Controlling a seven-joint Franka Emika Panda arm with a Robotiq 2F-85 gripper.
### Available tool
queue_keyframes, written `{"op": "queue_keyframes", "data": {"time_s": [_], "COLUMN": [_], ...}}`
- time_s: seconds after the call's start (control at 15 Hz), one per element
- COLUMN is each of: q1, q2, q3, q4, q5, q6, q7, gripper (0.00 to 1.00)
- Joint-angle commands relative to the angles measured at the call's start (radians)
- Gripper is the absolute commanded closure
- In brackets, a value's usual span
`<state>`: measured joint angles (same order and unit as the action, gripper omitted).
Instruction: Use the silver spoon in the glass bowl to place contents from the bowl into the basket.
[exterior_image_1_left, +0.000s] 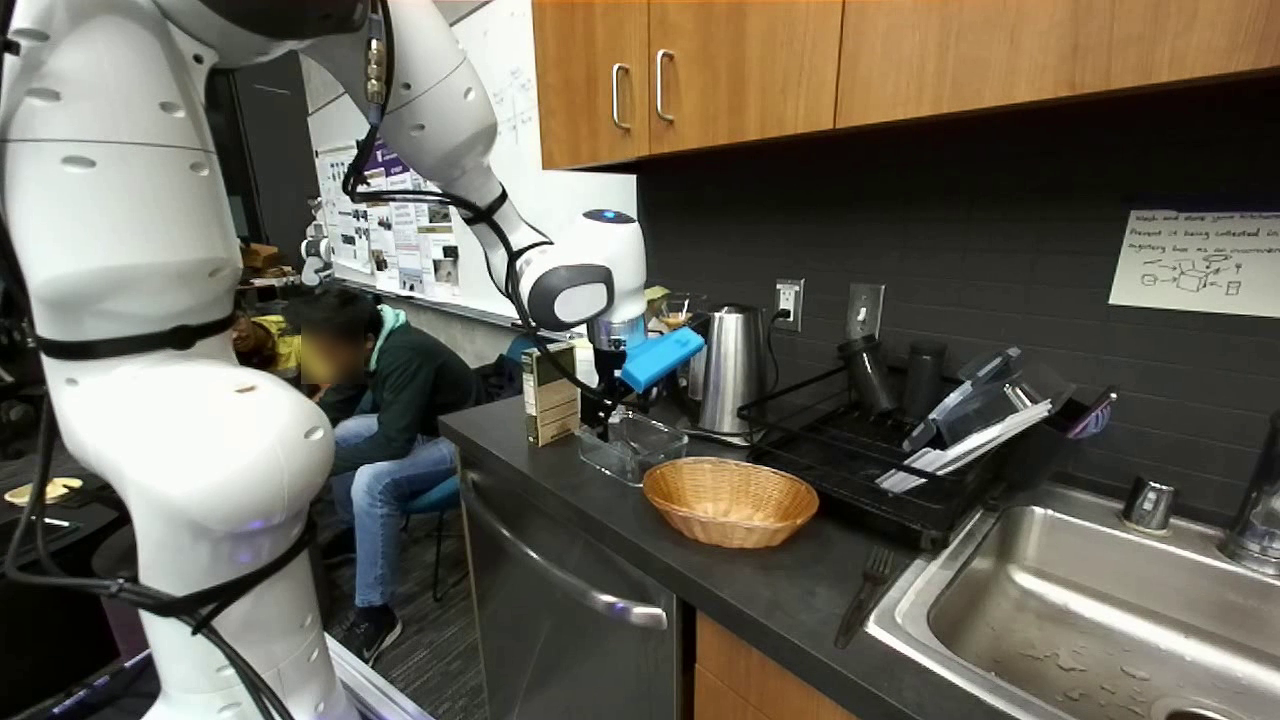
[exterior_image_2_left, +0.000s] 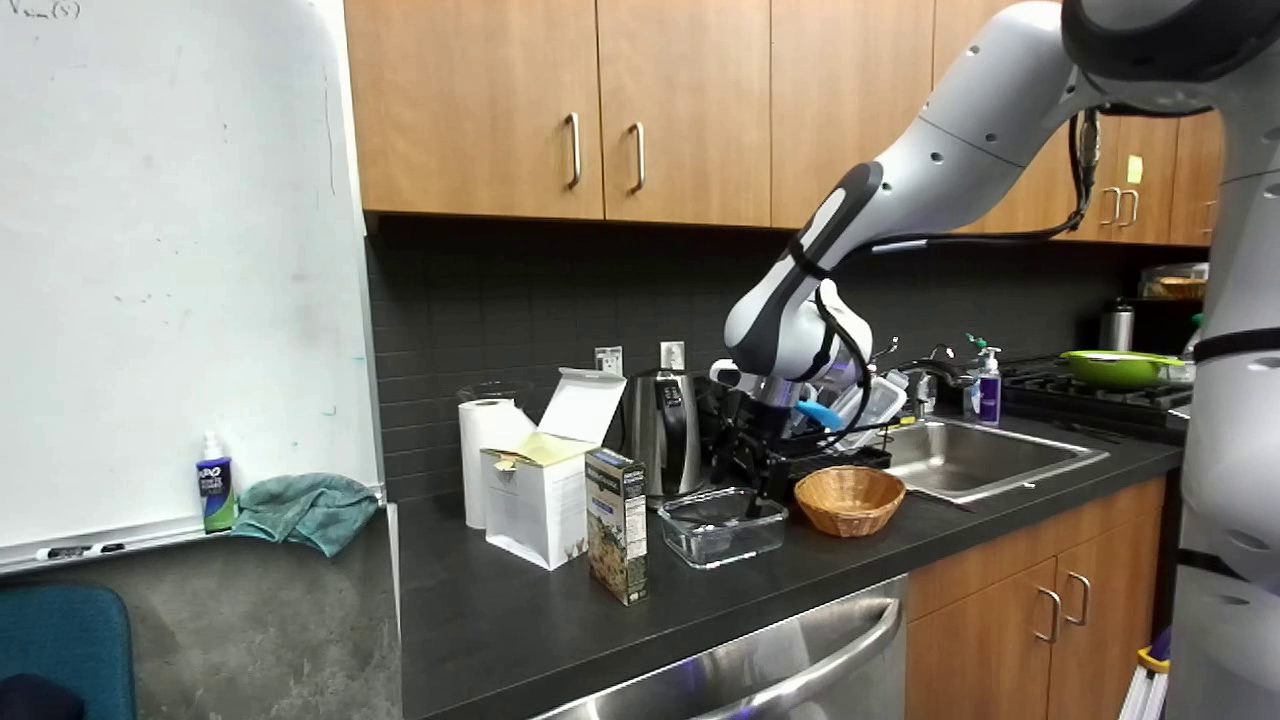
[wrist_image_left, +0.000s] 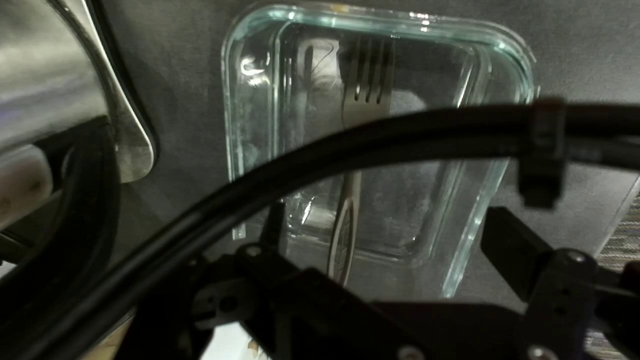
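The silver fork lies in the glass dish, its handle showing between the claw's wide-parted jaws; the basket stands just beside the dish.

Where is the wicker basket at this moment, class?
In both exterior views, the wicker basket stands on the dark counter, between the glass bowl on its left and the steel sink on its right, near the black dish rack.
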<state>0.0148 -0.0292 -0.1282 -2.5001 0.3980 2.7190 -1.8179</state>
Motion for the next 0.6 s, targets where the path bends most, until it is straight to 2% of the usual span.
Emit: {"op": "queue_keyframes", "data": {"time_s": [0.0,0.53], "q1": [-0.02,-0.024], "q2": [-0.001,0.005], "q3": [0.02,0.022], "q4": [0.0,0.008], "q5": [-0.003,-0.004], "q6": [-0.002,-0.002], "q7": [0.004,0.004], "gripper": [0.0,0.0]}}
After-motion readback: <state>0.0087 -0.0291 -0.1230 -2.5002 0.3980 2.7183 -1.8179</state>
